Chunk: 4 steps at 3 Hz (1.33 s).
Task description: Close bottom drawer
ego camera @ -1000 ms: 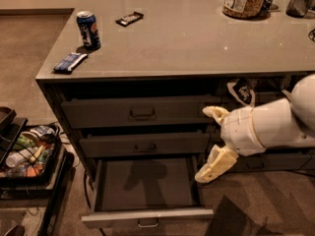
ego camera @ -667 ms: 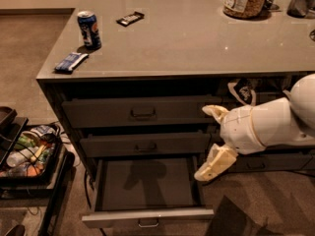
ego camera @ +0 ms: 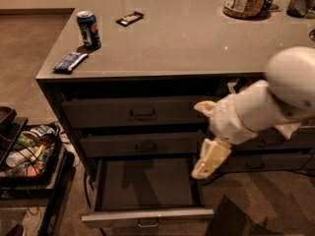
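Bottom drawer under the grey surface stands pulled far out toward the camera. Its flat dark inside is bare, and its slim front panel sits low in the view with the small metal handle at the lower edge. To shut it well, I judge the pincer should come down and forward to the outer face of that panel. It should meet it near the central handle so the drawer runs straight, then push flat and steady until the panel sits flush beneath the middle drawer. A shove from one corner would likely skew and jam it. The pincer hangs at the right of the opening, above the drawer's right rear corner, released, its two pale fingers spread wide with nothing between them. One finger points left at the level of the top drawer. The other slants down and left toward the drawer's right wall, perhaps touching it, though the view does not settle that. The white arm reaches in from the right, below the surface's edge.
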### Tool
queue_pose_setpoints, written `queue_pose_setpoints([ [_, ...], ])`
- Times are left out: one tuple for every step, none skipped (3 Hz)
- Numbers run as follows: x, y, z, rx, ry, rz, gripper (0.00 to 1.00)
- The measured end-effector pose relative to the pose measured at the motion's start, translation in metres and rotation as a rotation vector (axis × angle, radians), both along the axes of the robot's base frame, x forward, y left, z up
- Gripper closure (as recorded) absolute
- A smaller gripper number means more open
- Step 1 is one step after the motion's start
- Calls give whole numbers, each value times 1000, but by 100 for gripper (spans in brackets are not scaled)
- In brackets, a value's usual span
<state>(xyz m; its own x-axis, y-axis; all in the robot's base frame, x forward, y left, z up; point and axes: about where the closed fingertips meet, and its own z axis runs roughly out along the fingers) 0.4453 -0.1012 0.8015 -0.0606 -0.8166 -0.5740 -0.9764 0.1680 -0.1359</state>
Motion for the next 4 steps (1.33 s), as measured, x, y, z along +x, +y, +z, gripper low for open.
queue_pose_setpoints([
  [13, 17, -46, -144, 59, 83, 0],
  [17, 17, -49, -186, 40, 110, 0],
  [17, 17, -49, -185, 40, 110, 0],
  [19, 17, -47, -174, -9, 122, 0],
])
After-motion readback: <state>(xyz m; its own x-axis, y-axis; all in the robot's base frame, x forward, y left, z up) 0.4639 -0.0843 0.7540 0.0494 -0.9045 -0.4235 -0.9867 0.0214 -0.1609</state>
